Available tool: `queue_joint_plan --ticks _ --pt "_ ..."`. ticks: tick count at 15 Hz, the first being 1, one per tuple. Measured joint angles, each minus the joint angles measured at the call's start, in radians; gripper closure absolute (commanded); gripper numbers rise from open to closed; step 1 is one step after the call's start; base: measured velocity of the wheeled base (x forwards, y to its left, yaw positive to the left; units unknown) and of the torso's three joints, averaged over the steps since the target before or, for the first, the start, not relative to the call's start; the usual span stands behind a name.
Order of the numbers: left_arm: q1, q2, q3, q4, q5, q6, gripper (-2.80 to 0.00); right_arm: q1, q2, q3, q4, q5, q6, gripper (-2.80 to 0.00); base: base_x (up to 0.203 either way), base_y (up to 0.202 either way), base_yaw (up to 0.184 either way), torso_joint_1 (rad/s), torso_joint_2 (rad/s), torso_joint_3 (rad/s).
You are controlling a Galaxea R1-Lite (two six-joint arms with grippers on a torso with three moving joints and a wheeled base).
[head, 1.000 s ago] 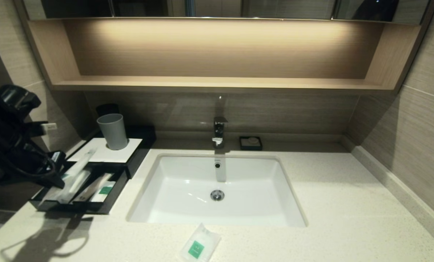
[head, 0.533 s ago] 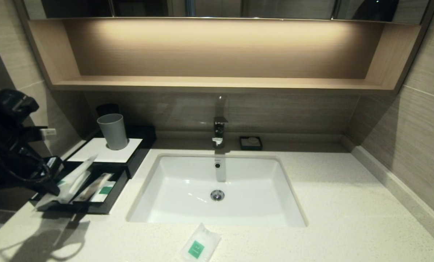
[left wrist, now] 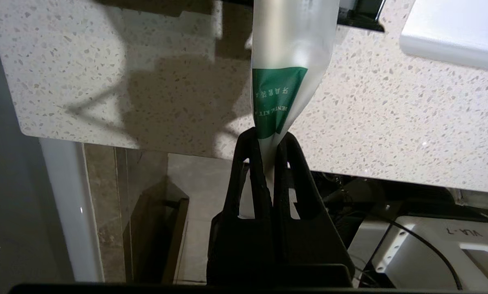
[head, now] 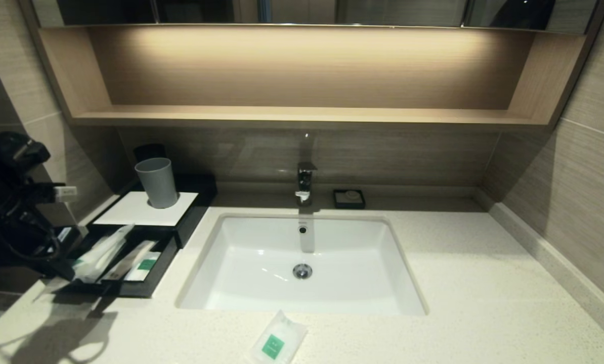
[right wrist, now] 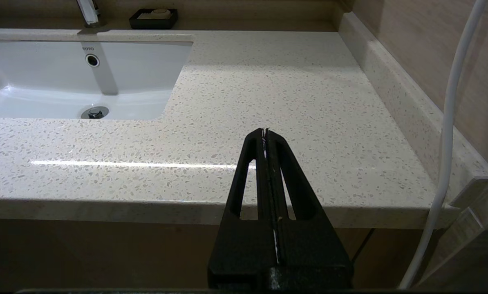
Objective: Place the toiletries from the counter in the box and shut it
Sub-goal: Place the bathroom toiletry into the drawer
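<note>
left pincer (left wrist: 268, 141) pinching a toothbrush packet (left wrist: 287, 69) at its green-label end, at the far-left tabletop (head: 459, 283) edge beside the box (head: 145, 215). packet slants into the open drawer (head: 130, 289), where a second packet (head: 132, 260) lies. sachet (head: 277, 339) on the near tabletop in front of the sink (head: 231, 283). right pincer (right wrist: 266, 134) pressed together, parked off the near right edge.

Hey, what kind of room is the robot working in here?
Most likely a hotel bathroom vanity: a white undermount sink with a chrome faucet set in a speckled stone counter, plus a wrapped sachet and a grey cup.
</note>
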Motion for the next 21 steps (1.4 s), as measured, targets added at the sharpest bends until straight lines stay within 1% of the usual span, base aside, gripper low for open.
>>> queue_joint_plan --ticks 2,4,6,7,10,21 --pt "0.006 0.001 -0.003 0.029 0.004 0.021 0.00 0.000 0.000 0.000 0.000 0.000 0.000 0.00 0.000 0.000 0.000 0.000 0.00 0.000" --pt "0.006 0.005 -0.004 0.031 0.012 0.021 0.00 0.000 0.000 0.000 0.000 0.000 0.000 0.00 0.000 0.000 0.000 0.000 0.00 0.000" --pt "0.007 0.018 -0.004 0.023 0.044 0.022 0.00 0.000 0.000 0.000 0.000 0.000 0.000 0.00 0.000 0.000 0.000 0.000 0.00 0.000" --pt "0.008 0.025 -0.006 0.019 0.047 0.023 0.00 0.000 0.000 0.000 0.000 0.000 0.000 0.00 0.000 0.000 0.000 0.000 0.00 0.000" --pt "0.011 0.050 -0.010 0.017 0.048 0.058 0.00 0.000 0.000 0.000 0.000 0.000 0.000 0.00 0.000 0.000 0.000 0.000 0.00 0.000" --pt "0.013 0.101 -0.015 -0.066 0.045 0.082 0.00 0.000 0.000 0.000 0.001 0.000 0.000 0.00 0.000 0.000 0.000 0.000 0.00 0.000"
